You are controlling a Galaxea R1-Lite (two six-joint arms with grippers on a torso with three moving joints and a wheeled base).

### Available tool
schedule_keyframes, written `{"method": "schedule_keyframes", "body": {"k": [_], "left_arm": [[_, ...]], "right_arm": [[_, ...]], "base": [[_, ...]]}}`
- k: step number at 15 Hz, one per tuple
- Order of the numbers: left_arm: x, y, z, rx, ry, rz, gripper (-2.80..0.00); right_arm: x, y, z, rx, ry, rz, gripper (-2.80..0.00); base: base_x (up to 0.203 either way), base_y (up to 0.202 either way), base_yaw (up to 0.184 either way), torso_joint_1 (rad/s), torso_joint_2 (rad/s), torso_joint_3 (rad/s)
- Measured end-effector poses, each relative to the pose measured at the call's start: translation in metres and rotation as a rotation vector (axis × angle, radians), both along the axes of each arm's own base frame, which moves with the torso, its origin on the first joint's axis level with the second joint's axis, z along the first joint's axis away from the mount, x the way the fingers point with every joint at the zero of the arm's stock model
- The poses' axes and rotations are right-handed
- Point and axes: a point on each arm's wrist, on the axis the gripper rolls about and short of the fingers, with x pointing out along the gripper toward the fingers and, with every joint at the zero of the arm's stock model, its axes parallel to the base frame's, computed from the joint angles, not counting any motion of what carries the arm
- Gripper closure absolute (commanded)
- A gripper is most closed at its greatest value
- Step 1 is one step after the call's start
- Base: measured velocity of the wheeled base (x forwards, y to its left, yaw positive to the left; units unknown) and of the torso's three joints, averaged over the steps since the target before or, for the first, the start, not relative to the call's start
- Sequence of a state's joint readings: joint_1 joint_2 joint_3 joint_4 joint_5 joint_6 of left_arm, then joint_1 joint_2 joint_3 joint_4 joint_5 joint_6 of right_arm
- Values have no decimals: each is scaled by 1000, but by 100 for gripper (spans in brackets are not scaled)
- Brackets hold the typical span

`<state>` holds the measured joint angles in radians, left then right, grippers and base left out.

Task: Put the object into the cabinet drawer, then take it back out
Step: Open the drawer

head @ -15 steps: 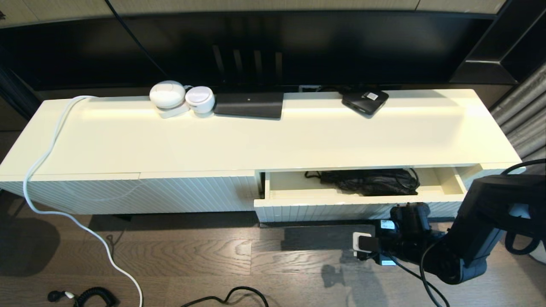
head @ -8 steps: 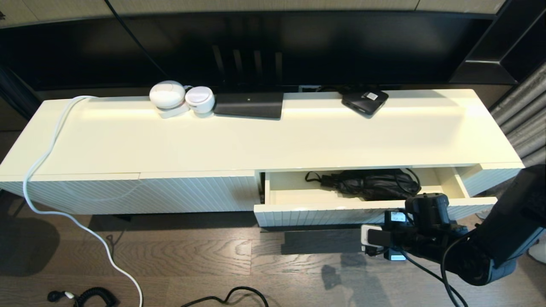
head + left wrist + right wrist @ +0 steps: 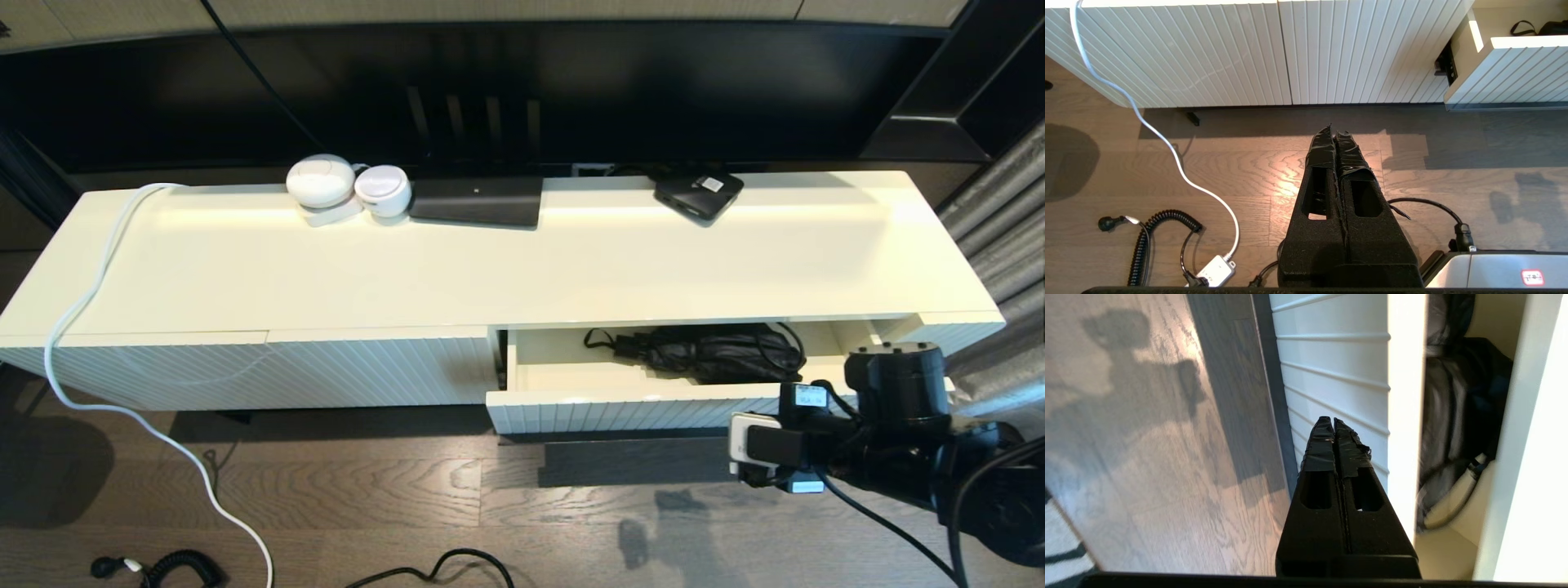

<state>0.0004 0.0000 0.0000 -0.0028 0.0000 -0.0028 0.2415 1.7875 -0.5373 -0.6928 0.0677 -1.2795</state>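
While drawer stands open, right gripper fingers pressed together; wood floor.

Upper centre of the head view: two white round devices touch, just beside a flat black box; a smaller black box sits further right. A white cable trails down the left to the wood floor. A coiled black cord lies lower left.
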Motion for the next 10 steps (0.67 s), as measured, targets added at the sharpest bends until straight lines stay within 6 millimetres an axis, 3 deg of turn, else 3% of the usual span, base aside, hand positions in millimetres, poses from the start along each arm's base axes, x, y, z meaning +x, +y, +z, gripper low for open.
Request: {"method": "schedule_keyframes", "body": {"k": [3,7,10], "left_arm": [[0,0,0,0,0,0,0],[0,0,0,0,0,0,0],[0,0,0,0,0,0,0]], "right_arm": [[-20,-3,21,-7,-6,-3,0],[-48,-7,63,-12,-15,0,0],[-45,-6,89,-10,-25,4,0]], "base": [[0,0,0,0,0,0],[0,0,0,0,0,0],[0,0,0,0,0,0]]}}
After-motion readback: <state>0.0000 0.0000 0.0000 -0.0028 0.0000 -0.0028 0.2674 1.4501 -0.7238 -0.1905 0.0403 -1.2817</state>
